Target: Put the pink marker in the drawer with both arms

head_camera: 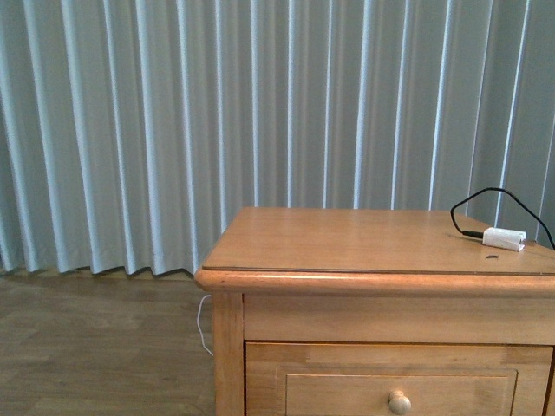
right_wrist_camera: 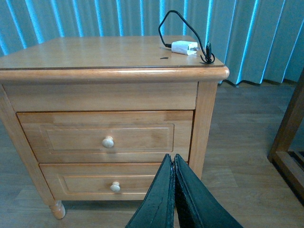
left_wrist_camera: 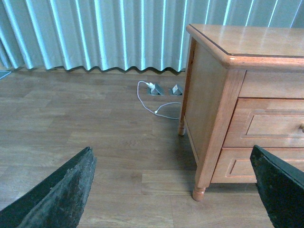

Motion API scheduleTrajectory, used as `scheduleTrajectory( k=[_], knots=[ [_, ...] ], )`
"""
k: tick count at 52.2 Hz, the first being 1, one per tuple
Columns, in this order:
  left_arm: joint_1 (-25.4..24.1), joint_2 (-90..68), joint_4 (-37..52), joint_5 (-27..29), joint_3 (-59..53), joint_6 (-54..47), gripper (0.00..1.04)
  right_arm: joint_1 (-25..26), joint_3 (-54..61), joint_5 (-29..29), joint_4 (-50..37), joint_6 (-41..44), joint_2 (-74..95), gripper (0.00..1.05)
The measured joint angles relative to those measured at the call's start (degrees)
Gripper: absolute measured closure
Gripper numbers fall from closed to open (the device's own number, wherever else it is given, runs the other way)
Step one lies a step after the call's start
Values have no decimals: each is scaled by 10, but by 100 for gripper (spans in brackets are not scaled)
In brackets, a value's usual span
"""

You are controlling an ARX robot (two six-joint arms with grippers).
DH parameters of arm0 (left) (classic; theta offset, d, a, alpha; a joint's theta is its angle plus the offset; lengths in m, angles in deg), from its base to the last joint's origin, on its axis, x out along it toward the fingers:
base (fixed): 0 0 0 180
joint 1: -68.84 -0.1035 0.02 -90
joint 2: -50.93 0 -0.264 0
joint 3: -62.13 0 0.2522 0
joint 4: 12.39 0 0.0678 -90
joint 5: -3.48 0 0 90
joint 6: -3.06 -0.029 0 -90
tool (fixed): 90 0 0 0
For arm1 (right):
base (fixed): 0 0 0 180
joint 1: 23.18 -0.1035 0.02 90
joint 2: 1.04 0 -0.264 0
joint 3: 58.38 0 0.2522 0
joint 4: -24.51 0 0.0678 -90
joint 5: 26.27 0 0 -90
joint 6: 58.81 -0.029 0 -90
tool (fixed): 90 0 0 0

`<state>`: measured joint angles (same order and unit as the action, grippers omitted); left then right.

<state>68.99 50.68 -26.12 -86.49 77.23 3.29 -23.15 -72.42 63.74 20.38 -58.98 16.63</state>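
right fingers [right_wrist_camera: 174, 164] pressed together, left fingers [left_wrist_camera: 71, 190] spread; drawer [right_wrist_camera: 105, 137] seemingly closed.

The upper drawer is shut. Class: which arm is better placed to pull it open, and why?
Probably the right. Its shut gripper faces the drawer front and its knob. The open left gripper views the nightstand from its side.

The front view cuts the upper drawer [head_camera: 399, 381] off below its knob [head_camera: 399, 401] and crops the nightstand's [head_camera: 373, 282] right side. A small dark mark [head_camera: 492, 256] beside the white adapter [head_camera: 504, 238] is too small to identify.
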Motion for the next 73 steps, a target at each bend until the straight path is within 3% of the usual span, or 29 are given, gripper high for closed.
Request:
scheduleTrajectory(
  k=[22, 28, 40, 67, 73],
  knots=[
    [0, 0, 0, 0, 0, 0, 6, 0, 0, 0, 76, 0, -76, 103],
    [0, 0, 0, 1, 0, 0, 6, 0, -1, 0, 173, 0, -156, 103],
    [0, 0, 0, 0, 0, 0, 6, 0, -1, 0, 178, 1, -174, 103],
    [0, 0, 0, 0, 0, 0, 6, 0, -1, 0, 178, 1, -174, 10],
    [0, 0, 0, 0, 0, 0, 6, 0, -1, 0, 178, 1, -174, 9]
  ],
)
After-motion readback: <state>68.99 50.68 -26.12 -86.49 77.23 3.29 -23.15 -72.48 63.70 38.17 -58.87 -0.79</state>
